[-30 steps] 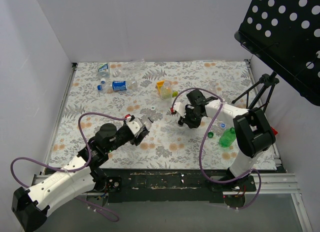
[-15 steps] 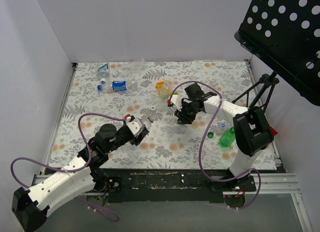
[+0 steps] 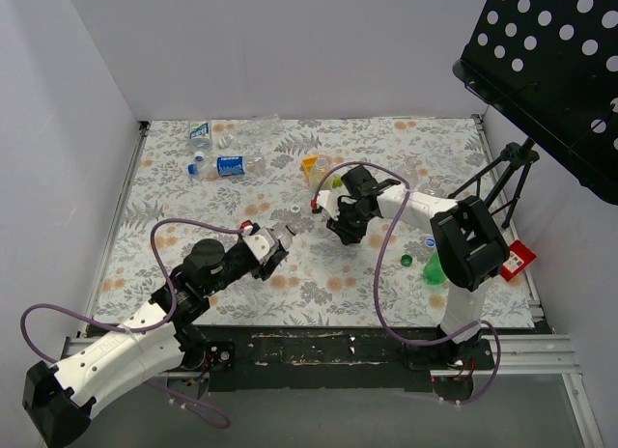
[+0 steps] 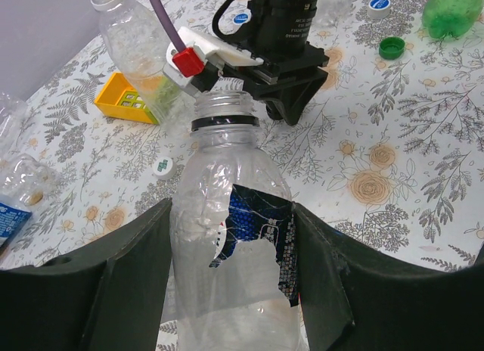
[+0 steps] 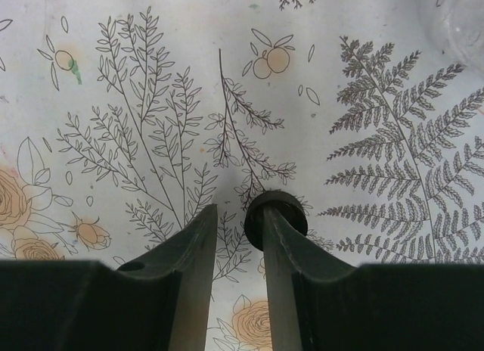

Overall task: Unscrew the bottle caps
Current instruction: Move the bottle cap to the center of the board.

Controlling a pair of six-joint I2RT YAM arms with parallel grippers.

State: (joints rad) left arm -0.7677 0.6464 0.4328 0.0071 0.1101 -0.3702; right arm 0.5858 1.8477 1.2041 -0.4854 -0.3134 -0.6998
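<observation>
Pinching the bottle [image 4: 221,177] is left claw [image 4: 233,222]; only wrist view shows right claw [image 5: 236,216] spread.

bottle [image 4: 227,237] between left fingers [image 4: 128,283], cap [image 5: 277,212] just beside right fingers [image 5: 189,275]

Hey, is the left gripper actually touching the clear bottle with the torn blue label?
Touching. In the left wrist view, both fingers of the left gripper press flat against opposite sides of the bottle, with no gap visible.
</observation>
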